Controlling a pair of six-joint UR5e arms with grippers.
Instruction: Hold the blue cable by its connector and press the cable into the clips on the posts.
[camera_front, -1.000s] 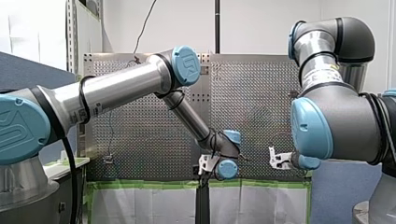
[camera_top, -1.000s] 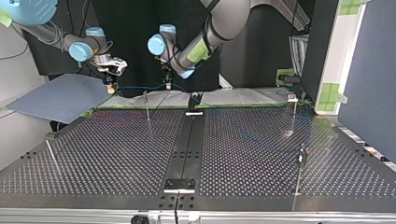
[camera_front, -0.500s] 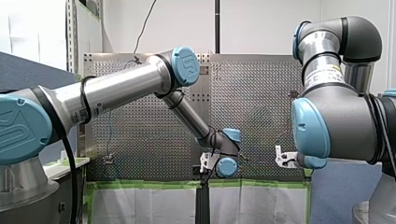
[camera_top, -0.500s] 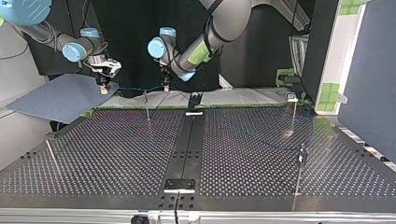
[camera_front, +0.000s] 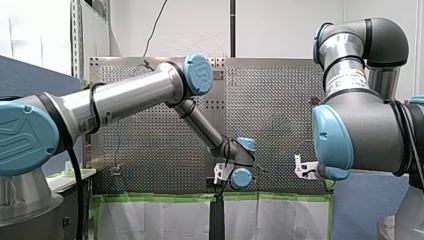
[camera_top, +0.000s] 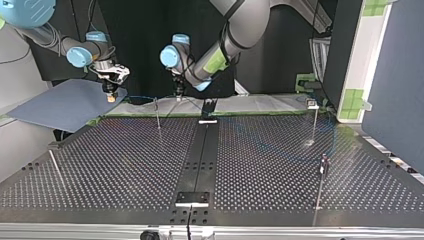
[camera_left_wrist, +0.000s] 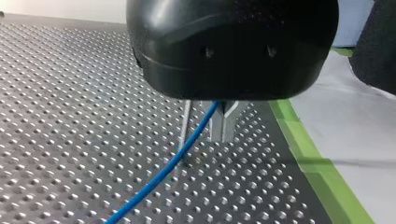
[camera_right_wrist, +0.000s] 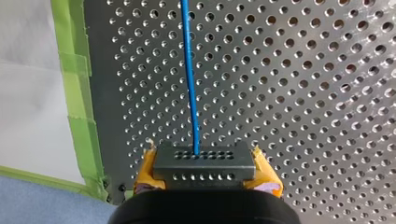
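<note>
- Right wrist view: my right fingers (camera_right_wrist: 266, 179), yellow-padded, clamp the connector (camera_right_wrist: 204, 161); the blue cable (camera_right_wrist: 190, 84) leaves it straight ahead.
- Only the left wrist view shows my left fingers (camera_left_wrist: 223, 123) closed round that cable.

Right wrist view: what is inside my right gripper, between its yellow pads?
A grey connector, clamped between the pads; the blue cable leaves it. The right gripper's black body covers the connector's rear.

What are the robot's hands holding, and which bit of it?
My right hand grips the blue cable by its grey connector, between yellow pads. My left hand pinches the cable itself, further along, between metal fingers.
</note>
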